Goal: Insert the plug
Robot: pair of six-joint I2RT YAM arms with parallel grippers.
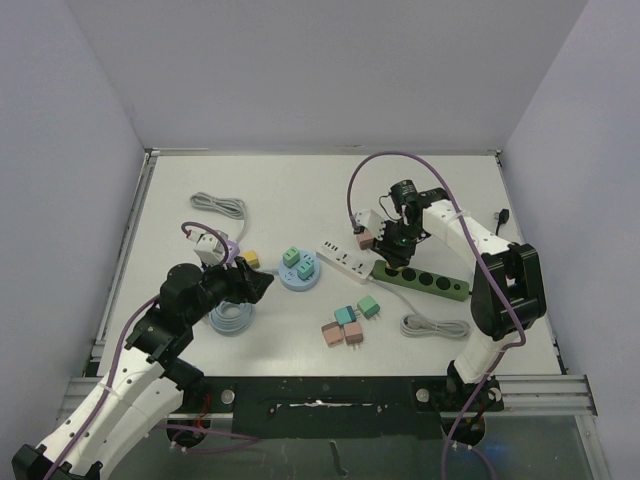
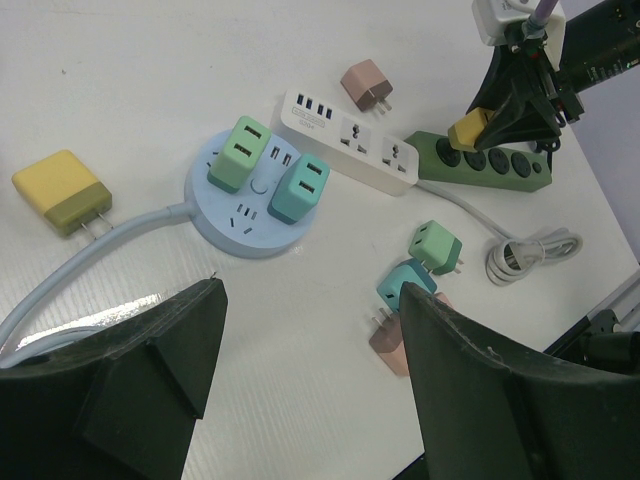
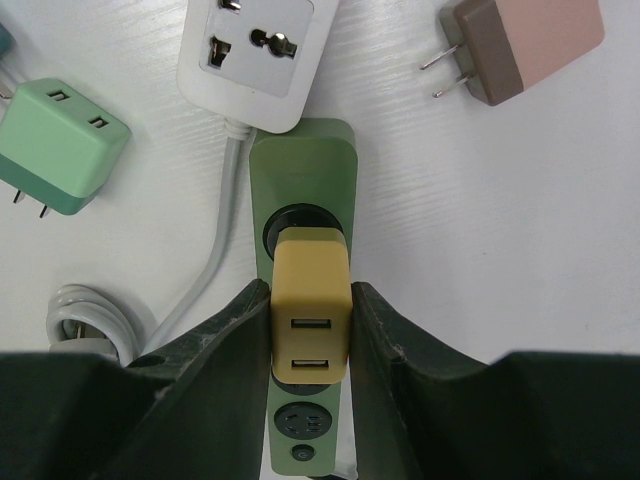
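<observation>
My right gripper (image 3: 311,310) is shut on a yellow plug (image 3: 311,308) with two USB ports, holding it over the green power strip (image 3: 303,170) between the first and a later socket. From above the right gripper (image 1: 396,244) is at the strip's left end (image 1: 440,283). The yellow plug also shows in the left wrist view (image 2: 467,130). My left gripper (image 2: 310,390) is open and empty above the table, left of the round blue socket hub (image 1: 299,271).
A white power strip (image 1: 347,262) lies left of the green one. A pink plug (image 3: 525,45) lies nearby. Loose green, teal and pink plugs (image 1: 347,323) lie at centre front. A yellow plug (image 2: 62,190), coiled cables (image 1: 434,326) and a grey cable (image 1: 220,207) lie around.
</observation>
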